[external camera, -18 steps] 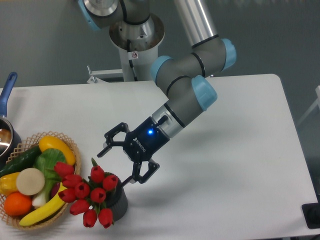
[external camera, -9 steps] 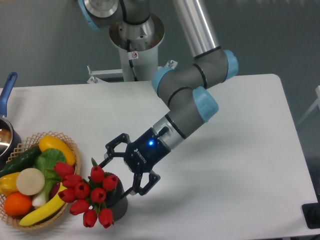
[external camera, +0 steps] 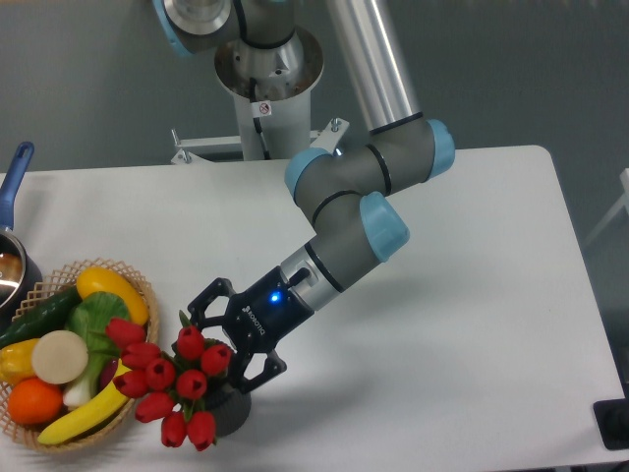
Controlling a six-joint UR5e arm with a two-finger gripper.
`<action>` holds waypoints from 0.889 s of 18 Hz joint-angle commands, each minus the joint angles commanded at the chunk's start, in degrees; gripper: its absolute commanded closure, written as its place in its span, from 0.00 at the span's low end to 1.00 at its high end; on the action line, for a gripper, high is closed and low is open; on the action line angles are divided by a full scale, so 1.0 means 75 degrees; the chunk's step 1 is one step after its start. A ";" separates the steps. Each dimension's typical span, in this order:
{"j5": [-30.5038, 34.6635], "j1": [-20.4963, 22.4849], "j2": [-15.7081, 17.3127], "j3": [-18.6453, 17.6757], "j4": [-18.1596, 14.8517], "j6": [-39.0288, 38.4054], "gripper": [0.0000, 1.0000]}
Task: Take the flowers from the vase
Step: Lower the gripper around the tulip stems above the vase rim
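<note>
Lower left of frame: red closed-bud flowers (external camera: 175, 385) with green stems lean out of a dark vase (external camera: 228, 411) on the counter (external camera: 472, 295); the claw (external camera: 228, 339), spread, flanks them.

Gripper at the vase, jaws spread

I see my gripper (external camera: 224, 339) low over the table (external camera: 472, 295), its jaws spread either side of the flowers (external camera: 175, 382), which sit in the vase (external camera: 232, 411). One fingertip sits against the vase's rim. A wicker basket (external camera: 128, 278) of fruit sits just beside the red buds.
</note>
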 joint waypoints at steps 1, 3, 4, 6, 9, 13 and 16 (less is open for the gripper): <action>0.0000 0.0012 0.0023 0.0000 0.0000 0.0000 0.99; 0.0000 0.0012 0.0035 0.0000 0.0000 -0.0023 1.00; 0.0000 0.0024 0.0047 0.0000 0.0000 -0.0058 1.00; 0.0000 0.0059 0.0082 0.0000 0.0000 -0.0117 1.00; -0.0035 0.0118 0.0257 0.0000 0.0000 -0.0549 1.00; -0.0163 0.0117 0.0456 -0.0023 0.0000 -0.0691 1.00; -0.0456 0.0164 0.0504 -0.0035 0.0000 -0.0832 1.00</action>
